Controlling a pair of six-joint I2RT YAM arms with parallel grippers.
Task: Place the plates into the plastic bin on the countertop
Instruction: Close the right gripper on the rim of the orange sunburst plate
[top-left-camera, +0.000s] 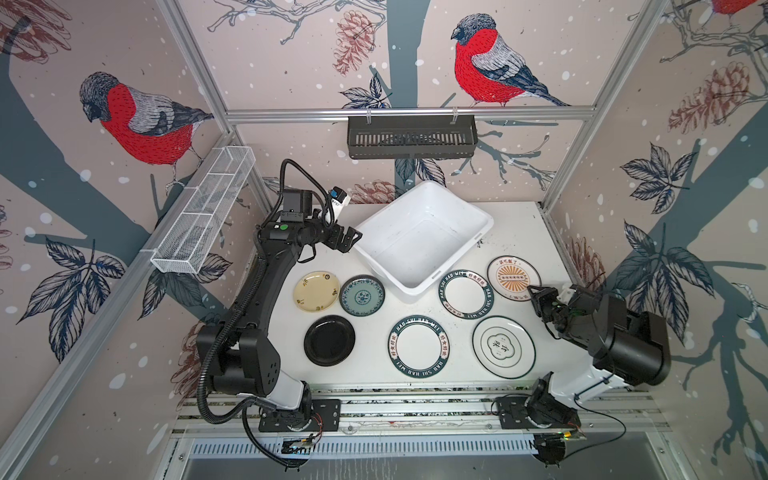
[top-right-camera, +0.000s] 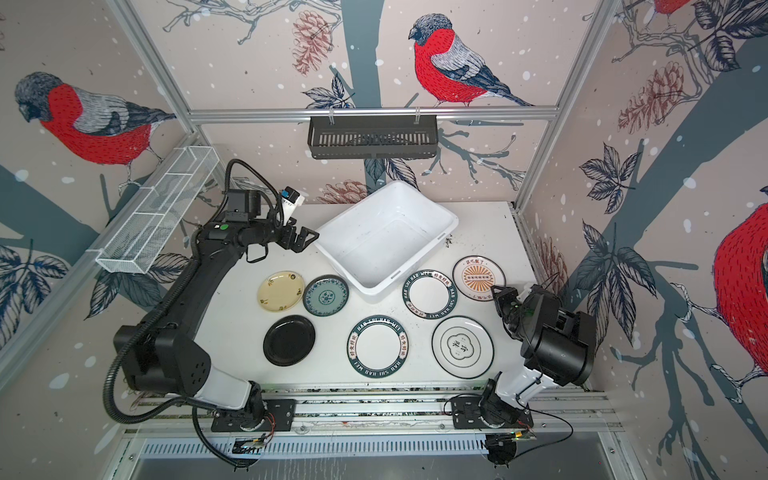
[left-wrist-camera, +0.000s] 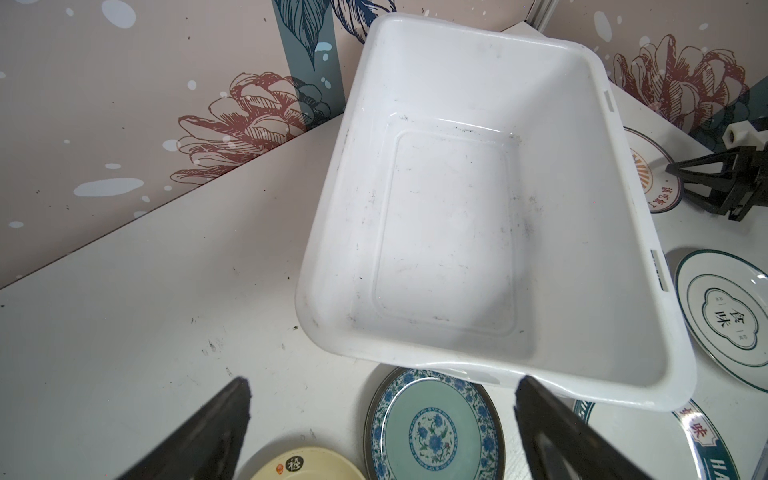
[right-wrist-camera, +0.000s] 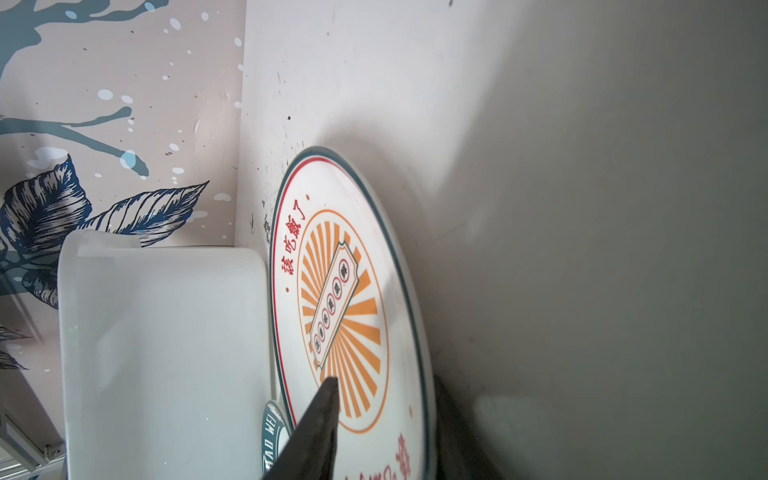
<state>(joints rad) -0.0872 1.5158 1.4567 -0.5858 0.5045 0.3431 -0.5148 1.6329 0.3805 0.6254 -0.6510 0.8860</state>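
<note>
White bin (top-left-camera: 399, 216), black plate (top-left-camera: 329, 340), teal floral plate (top-left-camera: 362, 295), cream plate (top-left-camera: 316, 291), orange-rayed plate (top-left-camera: 512, 276)

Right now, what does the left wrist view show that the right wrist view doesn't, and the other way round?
Only the left wrist: the plastic bin empty inside, the teal plate, the cream-yellow plate, the emblem plate, and the left fingers wide apart.
Only the right wrist: up close, one of the right fingers over the sunburst plate, the other beyond its rim; whether they grip, I cannot tell.
Both: the plastic bin, the sunburst plate, the right fingers and a lettered-rim plate.
</note>
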